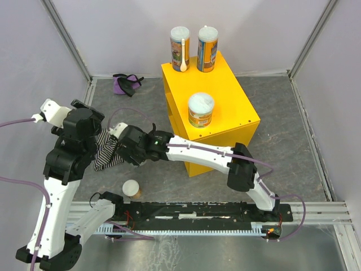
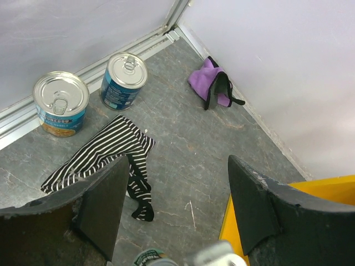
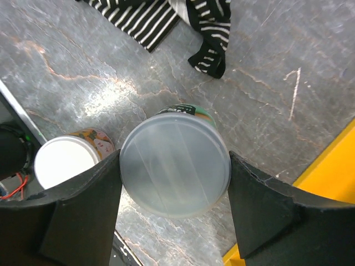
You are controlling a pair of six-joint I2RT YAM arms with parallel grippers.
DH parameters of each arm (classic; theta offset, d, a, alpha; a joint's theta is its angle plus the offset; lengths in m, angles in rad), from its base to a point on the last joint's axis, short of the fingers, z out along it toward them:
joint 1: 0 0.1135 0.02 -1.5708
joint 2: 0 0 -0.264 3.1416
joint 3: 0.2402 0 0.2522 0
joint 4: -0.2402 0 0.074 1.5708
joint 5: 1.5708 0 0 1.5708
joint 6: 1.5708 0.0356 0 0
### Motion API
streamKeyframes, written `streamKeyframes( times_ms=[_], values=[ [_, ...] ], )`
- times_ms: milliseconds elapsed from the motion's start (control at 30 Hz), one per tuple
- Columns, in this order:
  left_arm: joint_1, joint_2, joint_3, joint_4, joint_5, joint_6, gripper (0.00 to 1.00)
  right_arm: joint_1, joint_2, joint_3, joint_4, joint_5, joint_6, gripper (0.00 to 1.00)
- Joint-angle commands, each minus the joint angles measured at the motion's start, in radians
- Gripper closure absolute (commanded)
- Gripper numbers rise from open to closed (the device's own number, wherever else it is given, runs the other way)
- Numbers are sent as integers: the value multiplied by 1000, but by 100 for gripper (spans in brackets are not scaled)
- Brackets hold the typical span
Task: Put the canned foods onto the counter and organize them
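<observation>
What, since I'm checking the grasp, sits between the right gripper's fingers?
A clear-lidded can, its lid meeting both fingers, shown in the right wrist view.

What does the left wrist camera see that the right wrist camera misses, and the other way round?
Only the left wrist view shows a blue-labelled tin by the wall, a second tin beside it, and the purple cloth in the corner.

Only the right wrist view shows a white-lidded tub next to the clear-lidded can standing between the fingers of the right tool.

Both views show the striped cloth, an edge of the yellow counter and the grey floor.
</observation>
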Motion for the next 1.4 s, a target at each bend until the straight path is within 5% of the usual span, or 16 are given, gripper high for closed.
streamKeyframes(
  times_ms=[0, 533, 1000, 1200, 1367],
  values=[
    [5, 11, 30, 64, -46, -27, 22, -2, -162, 100, 10, 38, -31, 99],
    [5, 79, 55, 148, -20, -30, 22, 0, -377, 461, -120, 155, -138, 99],
    [5, 132, 76, 167, 21, -23, 22, -2, -609, 357, 144, 517, -404, 99],
    [5, 149, 67, 184, 45, -11, 22, -16, -640, 360, 130, 698, -497, 99],
    [7, 162, 35, 212, 85, -6, 22, -102, -628, 419, -52, 736, -419, 99]
  ],
)
